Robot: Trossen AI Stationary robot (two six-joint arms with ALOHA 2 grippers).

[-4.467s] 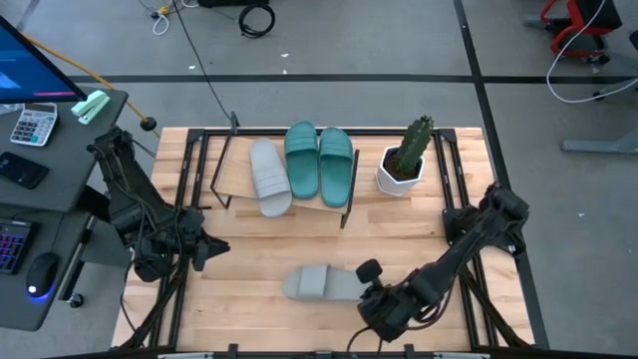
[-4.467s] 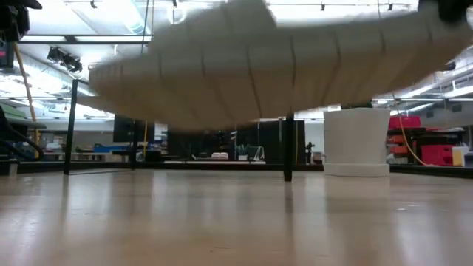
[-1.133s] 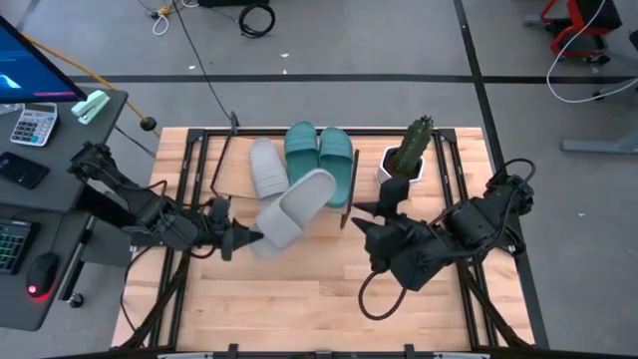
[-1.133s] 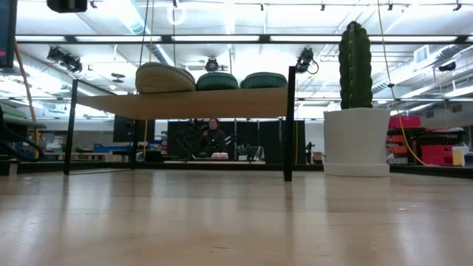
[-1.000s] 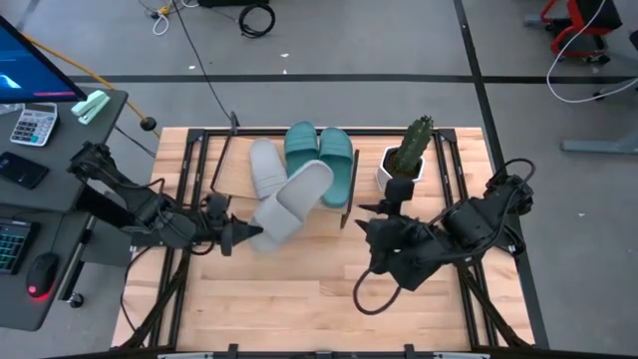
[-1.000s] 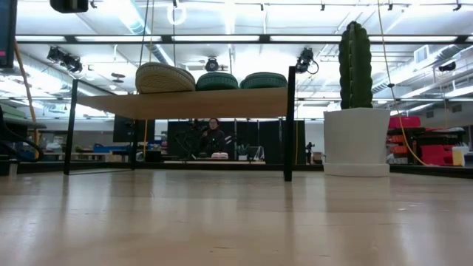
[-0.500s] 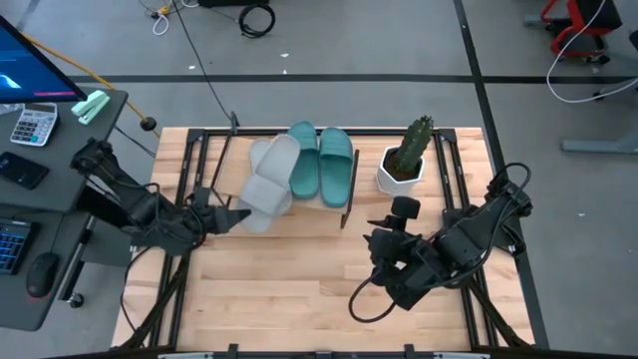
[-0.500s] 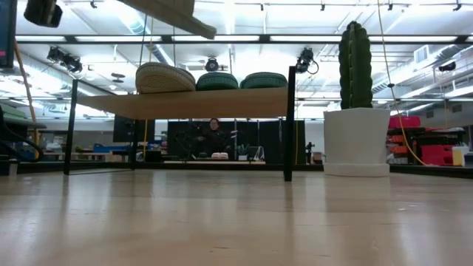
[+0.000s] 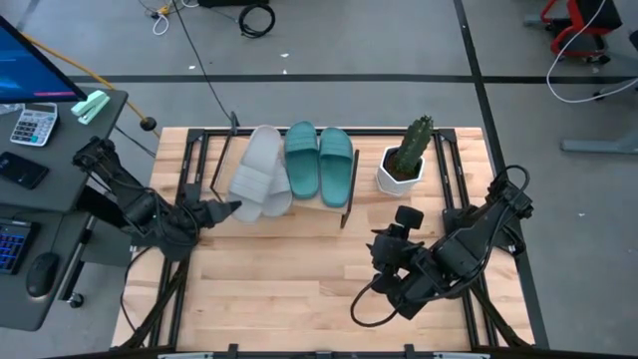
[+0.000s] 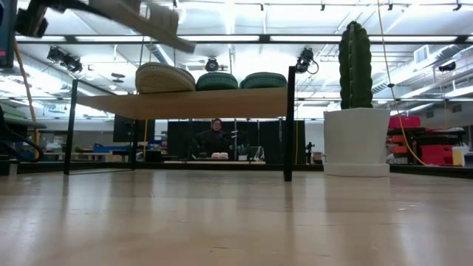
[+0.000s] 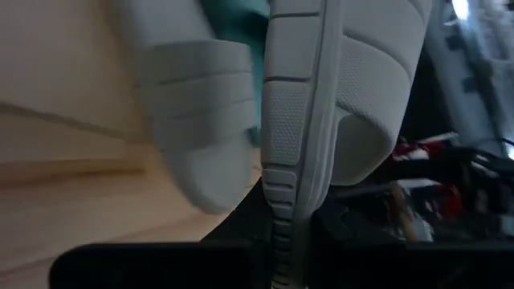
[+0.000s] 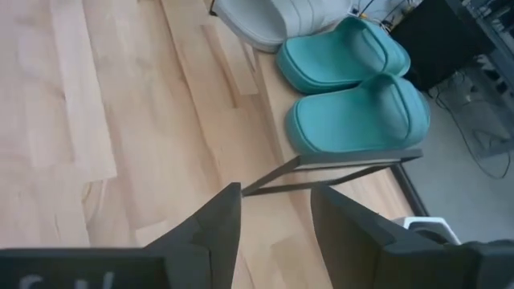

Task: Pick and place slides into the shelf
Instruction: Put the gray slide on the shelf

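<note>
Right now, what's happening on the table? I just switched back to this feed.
The left gripper holds a grey slide by its toe end, hanging it over the left part of the shelf, tilted and partly over the other grey slide already there. Two teal slides lie side by side on the shelf. The right gripper is open and empty over the table, in front of the cactus pot.

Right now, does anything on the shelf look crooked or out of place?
Yes. The left pincer holds a grey slide at a slant over the shelf's left end, overlapping the other grey slide, not yet flat in its slot. The two teal slides sit straight.
</note>
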